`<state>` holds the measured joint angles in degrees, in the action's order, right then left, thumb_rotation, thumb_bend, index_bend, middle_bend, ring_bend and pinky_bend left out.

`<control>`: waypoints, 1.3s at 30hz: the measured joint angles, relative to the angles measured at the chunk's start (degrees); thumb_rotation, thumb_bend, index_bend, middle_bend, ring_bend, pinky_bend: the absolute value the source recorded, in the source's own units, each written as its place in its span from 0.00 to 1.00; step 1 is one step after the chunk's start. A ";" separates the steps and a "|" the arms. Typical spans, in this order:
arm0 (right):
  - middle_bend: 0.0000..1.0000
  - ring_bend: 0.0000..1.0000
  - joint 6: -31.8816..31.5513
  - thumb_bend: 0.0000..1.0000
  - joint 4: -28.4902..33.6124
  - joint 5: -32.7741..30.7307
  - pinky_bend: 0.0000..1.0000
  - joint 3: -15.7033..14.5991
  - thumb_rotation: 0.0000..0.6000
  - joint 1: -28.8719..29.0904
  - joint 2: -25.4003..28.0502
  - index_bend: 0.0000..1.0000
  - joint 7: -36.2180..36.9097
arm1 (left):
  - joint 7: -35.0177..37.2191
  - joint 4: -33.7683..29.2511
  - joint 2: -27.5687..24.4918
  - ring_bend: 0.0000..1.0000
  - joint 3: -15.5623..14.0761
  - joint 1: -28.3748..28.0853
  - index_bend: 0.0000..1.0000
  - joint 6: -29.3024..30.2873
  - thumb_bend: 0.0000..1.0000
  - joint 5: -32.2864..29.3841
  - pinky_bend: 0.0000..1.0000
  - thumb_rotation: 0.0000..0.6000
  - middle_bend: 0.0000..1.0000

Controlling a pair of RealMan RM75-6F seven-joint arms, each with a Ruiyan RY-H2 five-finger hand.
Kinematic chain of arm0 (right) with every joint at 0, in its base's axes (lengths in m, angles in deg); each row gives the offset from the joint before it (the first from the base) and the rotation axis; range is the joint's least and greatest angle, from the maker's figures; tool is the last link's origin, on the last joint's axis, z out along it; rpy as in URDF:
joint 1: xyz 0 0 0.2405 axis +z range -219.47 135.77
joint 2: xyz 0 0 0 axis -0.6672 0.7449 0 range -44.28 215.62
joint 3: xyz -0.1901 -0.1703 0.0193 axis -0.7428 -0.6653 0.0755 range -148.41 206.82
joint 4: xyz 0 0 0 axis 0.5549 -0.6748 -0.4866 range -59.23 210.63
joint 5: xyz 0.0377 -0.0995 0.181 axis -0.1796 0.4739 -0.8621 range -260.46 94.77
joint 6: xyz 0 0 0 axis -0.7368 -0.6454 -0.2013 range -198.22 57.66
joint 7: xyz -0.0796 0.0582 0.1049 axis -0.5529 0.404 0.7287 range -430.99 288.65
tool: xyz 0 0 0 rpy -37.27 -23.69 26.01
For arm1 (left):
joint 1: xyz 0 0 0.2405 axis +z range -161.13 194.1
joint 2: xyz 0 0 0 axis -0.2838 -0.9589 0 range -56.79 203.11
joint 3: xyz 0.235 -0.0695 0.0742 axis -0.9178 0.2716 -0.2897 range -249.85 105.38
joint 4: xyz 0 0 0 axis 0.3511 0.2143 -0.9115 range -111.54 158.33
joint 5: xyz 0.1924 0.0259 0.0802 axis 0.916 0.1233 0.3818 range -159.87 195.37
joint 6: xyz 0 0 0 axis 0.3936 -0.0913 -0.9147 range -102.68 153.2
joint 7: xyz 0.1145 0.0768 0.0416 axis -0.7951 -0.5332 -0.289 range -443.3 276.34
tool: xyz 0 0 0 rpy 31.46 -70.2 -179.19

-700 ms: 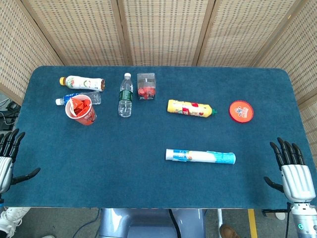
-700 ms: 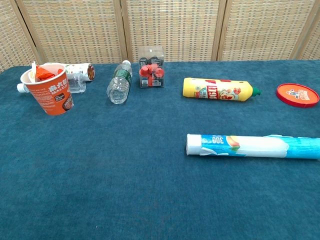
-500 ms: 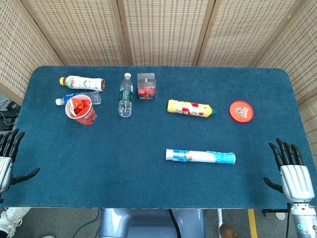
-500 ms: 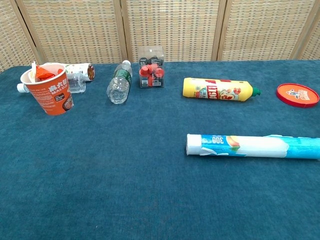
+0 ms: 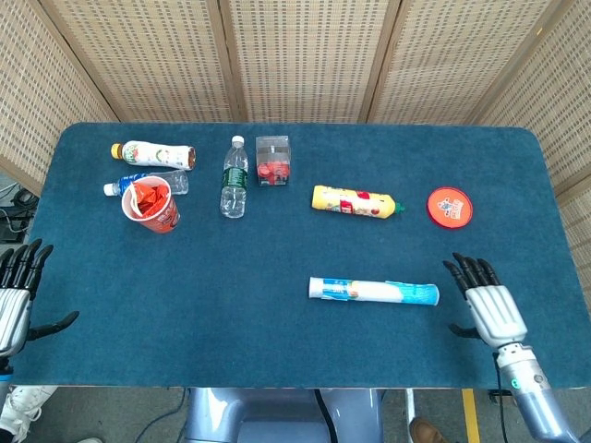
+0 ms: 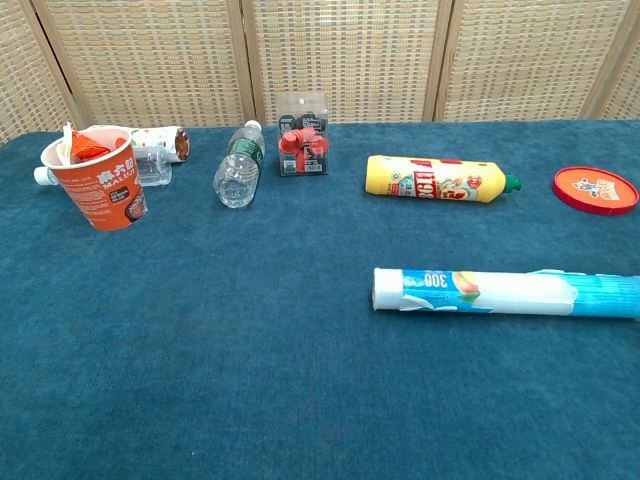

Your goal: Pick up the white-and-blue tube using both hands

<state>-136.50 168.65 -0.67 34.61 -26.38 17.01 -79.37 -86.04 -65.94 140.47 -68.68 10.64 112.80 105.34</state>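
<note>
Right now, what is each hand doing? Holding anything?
Left hand: open, fingers apart, holding nothing, at the table's left edge.
Right hand: open, fingers apart, holding nothing, just right of the white-and-blue tube.

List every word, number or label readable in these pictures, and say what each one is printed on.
"300": on the white-and-blue tube, near its white end, chest view.
Red lettering on the yellow bottle: too blurred to read.
White characters on the orange paper cup: too blurred to read.
Print on the red round lid, the water bottle's label and the small clear box: too small to read.
</note>
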 measured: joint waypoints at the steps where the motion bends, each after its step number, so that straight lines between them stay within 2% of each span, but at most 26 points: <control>1: 0.06 0.02 1.42 0.00 -0.09 -1.20 0.05 0.27 1.00 0.91 -0.55 0.13 -0.67 | -0.05 0.03 0.07 0.00 0.04 -0.08 0.00 -0.24 0.00 -0.20 0.00 1.00 0.00; 5: 0.21 0.16 6.19 0.02 -1.42 -6.77 0.19 1.41 1.00 4.14 -3.38 0.27 -3.81 | 0.03 0.29 0.21 0.00 0.16 -0.36 0.00 -1.11 0.00 -0.98 0.00 1.00 0.00; 9: 0.28 0.23 8.07 0.10 -3.02 -10.95 0.29 1.97 1.00 5.86 -6.22 0.31 -7.01 | 0.42 0.62 0.30 0.00 0.40 -0.68 0.00 -2.00 0.00 -1.89 0.00 1.00 0.00; 19: 0.31 0.27 9.55 0.22 -6.35 -13.16 0.31 1.72 1.00 8.29 -10.87 0.36 -10.44 | 0.64 0.66 0.38 0.00 0.43 -1.05 0.00 -2.65 0.00 -2.24 0.00 1.00 0.00; 27: 0.35 0.33 10.13 0.30 -12.38 -16.34 0.34 2.42 1.00 10.80 -16.46 0.41 -13.91 | 1.23 0.84 0.31 0.00 0.49 -1.22 0.00 -3.26 0.00 -2.88 0.00 1.00 0.00; 30: 0.42 0.41 10.44 0.39 -14.39 -17.51 0.46 2.45 1.00 11.64 -17.90 0.46 -15.33 | 1.32 0.94 0.33 0.00 0.51 -1.27 0.00 -3.37 0.00 -3.01 0.00 1.00 0.00; 32: 0.52 0.54 10.48 0.50 -15.47 -17.86 0.59 2.39 1.00 12.02 -18.64 0.56 -16.01 | 1.38 1.01 0.35 0.00 0.54 -1.34 0.00 -3.54 0.00 -3.17 0.00 1.00 0.00; 35: 0.62 0.67 9.60 0.62 -15.95 -17.30 0.71 2.41 1.00 12.11 -19.15 0.67 -15.58 | 1.59 1.25 0.43 0.00 0.56 -1.53 0.00 -4.18 0.00 -3.61 0.00 1.00 0.00; 39: 0.65 0.70 8.09 0.65 -14.44 -15.04 0.75 2.53 1.00 11.91 -18.55 0.71 -12.33 | 1.51 1.51 0.62 0.00 0.52 -1.77 0.00 -4.77 0.00 -3.88 0.00 1.00 0.00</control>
<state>-128.41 154.21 -15.71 37.14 -14.47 -1.54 -91.70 -84.53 -64.43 141.09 -68.16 8.87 108.03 101.46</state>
